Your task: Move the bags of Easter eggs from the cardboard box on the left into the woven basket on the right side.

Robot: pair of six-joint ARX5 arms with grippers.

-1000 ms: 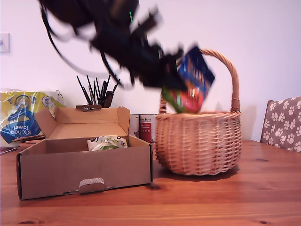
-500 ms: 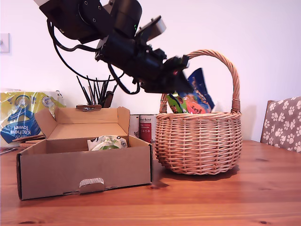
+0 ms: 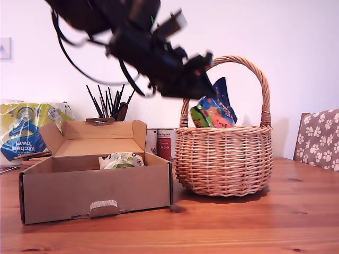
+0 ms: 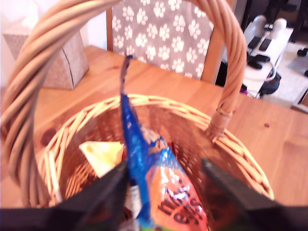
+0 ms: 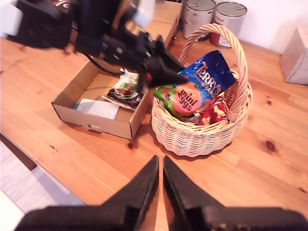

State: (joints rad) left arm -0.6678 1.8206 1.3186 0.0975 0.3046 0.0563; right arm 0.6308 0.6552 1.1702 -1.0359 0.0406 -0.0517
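The bright green and blue bag of Easter eggs (image 3: 212, 112) (image 5: 192, 91) stands tilted inside the woven basket (image 3: 225, 159) (image 5: 192, 134), its blue top above the rim. My first gripper (image 3: 207, 78) (image 4: 164, 166) hovers just over it under the handle, open, its fingers (image 4: 108, 192) spread on either side of the bag (image 4: 154, 183). A white bag with pale green print (image 3: 122, 160) (image 5: 124, 89) lies in the cardboard box (image 3: 95, 193) (image 5: 103, 122). My second gripper (image 5: 160, 161) is high above the table's front, shut on nothing, and does not show in the exterior view.
A yellow-and-blue kitchen towel pack (image 3: 26, 129) and a pot of black pens (image 3: 108, 106) stand behind the box, and two cans (image 3: 163, 142) behind the basket. A paw-print chair (image 3: 318, 137) is at the exterior view's right. Red packets (image 5: 214, 113) lie in the basket.
The first arm carried the green bag down from above the rim into the basket. The bag now rests lower, and the arm is still at it, its fingers closing again.
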